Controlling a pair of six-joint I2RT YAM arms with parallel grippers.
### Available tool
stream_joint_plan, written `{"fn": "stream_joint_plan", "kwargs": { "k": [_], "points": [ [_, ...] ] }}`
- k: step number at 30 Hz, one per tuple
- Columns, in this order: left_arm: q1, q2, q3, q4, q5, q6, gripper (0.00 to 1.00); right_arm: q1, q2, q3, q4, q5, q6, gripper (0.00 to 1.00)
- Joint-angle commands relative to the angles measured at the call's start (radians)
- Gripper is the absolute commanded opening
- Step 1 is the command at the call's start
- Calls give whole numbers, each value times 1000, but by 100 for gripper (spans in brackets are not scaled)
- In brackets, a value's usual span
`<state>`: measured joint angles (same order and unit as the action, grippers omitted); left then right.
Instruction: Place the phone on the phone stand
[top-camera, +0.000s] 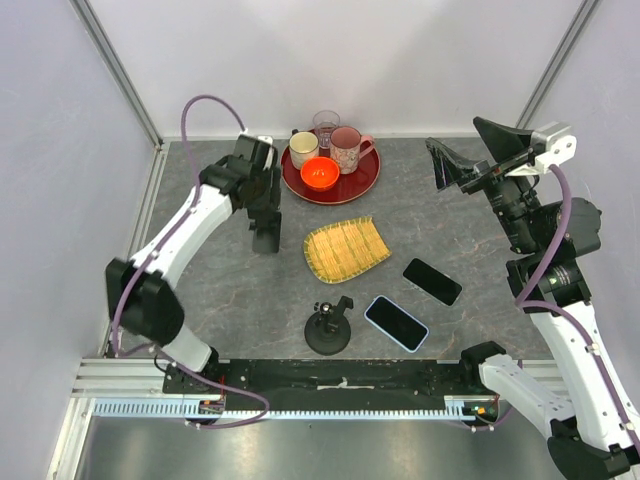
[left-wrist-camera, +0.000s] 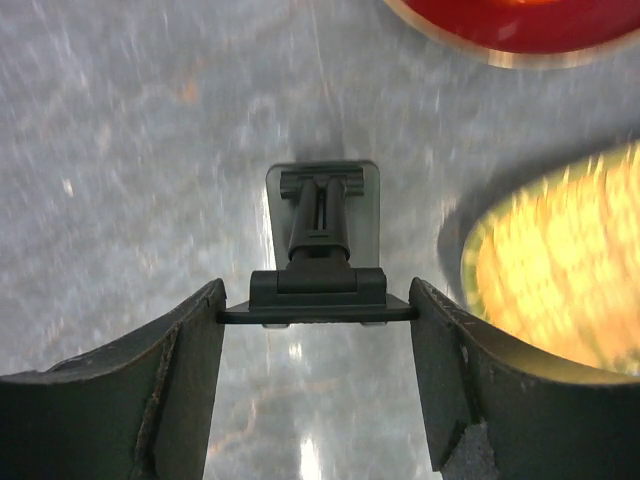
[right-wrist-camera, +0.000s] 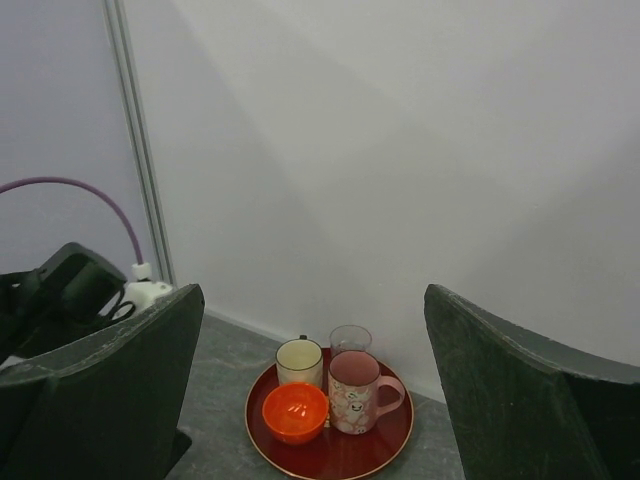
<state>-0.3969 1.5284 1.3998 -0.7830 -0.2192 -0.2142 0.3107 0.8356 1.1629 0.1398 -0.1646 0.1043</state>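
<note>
Left gripper (left-wrist-camera: 317, 302) grips the phone stand (left-wrist-camera: 320, 225) by its upper plate, arm angled down near the table's (top-camera: 230, 300) far-left corner; right gripper (right-wrist-camera: 312, 300) gapes wide, raised high.

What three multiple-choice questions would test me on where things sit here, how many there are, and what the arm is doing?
1. Where is the orange bowl?
A on the red tray
B in a drawer
C on the floor

2. How many phones lie on the table?
A one
B two
C four

3. What is the left gripper doing?
A hanging wide open in the air
B closed on the folding phone stand
C closed on a cup

Answers:
1 A, the bowl sits among the cups on the tray.
2 B, there is a black phone and a pale-rimmed phone.
3 B, the stand's upper plate spans from finger to finger.
</note>
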Motion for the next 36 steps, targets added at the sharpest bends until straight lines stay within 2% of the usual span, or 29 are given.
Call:
{"fn": "stream_joint_plan", "kwargs": {
  "k": [1,5,8,13,17,36],
  "points": [
    [45,188,224,82,-52,71,2,19,-6,3,-14,60,-48,98],
    [84,410,477,70,-54,107,2,34,-7,4,-31,115,-77,98],
    [115,518,650,15,-36,119,2,44,-4,4,-40,143,-98,98],
    [150,670,820,13,40,128,2,51,11,3,-45,183,-126,98],
    [151,739,925,25,28,179,2,54,26,4,-42,188,-130,98],
    [158,839,981,31,21,174,2,54,66,20,-43,169,-123,98]
  ]
}}
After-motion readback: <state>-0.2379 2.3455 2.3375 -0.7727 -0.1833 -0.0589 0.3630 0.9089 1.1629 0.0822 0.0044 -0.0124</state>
